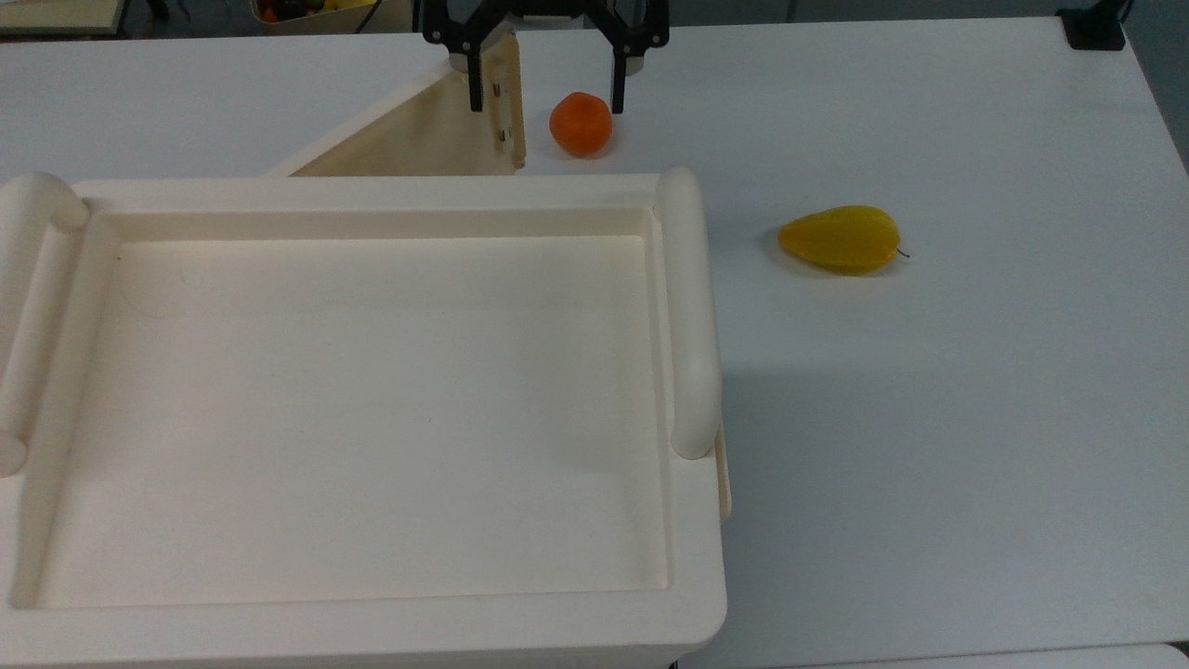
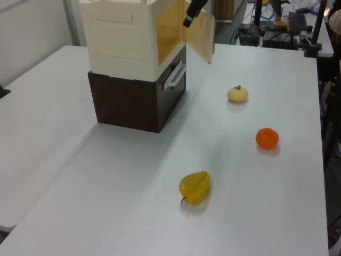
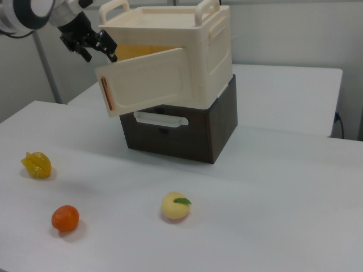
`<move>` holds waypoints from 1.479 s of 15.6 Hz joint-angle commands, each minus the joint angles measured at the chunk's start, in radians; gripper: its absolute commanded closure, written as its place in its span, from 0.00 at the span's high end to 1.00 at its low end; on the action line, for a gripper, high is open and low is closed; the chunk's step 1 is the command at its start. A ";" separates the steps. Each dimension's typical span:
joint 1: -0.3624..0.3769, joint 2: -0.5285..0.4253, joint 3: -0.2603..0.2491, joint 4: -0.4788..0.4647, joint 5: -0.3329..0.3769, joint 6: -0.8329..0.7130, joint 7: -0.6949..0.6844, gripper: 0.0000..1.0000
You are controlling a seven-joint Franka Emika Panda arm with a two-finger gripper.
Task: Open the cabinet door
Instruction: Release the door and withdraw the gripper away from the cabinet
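Note:
The cream cabinet point(image 1: 372, 409) stands on a dark brown base point(image 2: 133, 101). Its cabinet door point(image 1: 409, 139) is swung well out, tan inner face showing in the top view and the left view point(image 2: 201, 33), outer face in the right view point(image 3: 147, 88). My gripper point(image 1: 546, 93) is open at the door's free edge. The edge stands between the fingers, close against the finger on the top view's left point(image 1: 476, 88). In the right view the gripper point(image 3: 101, 54) hovers at the door's upper free corner, and in the left view the gripper point(image 2: 189, 19) is just inside the door.
An orange fruit point(image 1: 581, 124) lies on the white table just beside the door's edge, under the gripper in the top view. A yellow starfruit point(image 1: 841, 240) lies to the top view's right. A pale yellow fruit point(image 2: 237, 94) sits farther out on the table point(image 2: 133, 176).

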 commanded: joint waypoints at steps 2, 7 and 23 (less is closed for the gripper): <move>-0.043 -0.069 -0.012 -0.028 0.014 -0.196 -0.063 1.00; -0.096 -0.082 -0.012 -0.035 0.022 -0.331 -0.127 1.00; -0.100 -0.085 -0.006 -0.193 0.074 -0.373 -0.115 1.00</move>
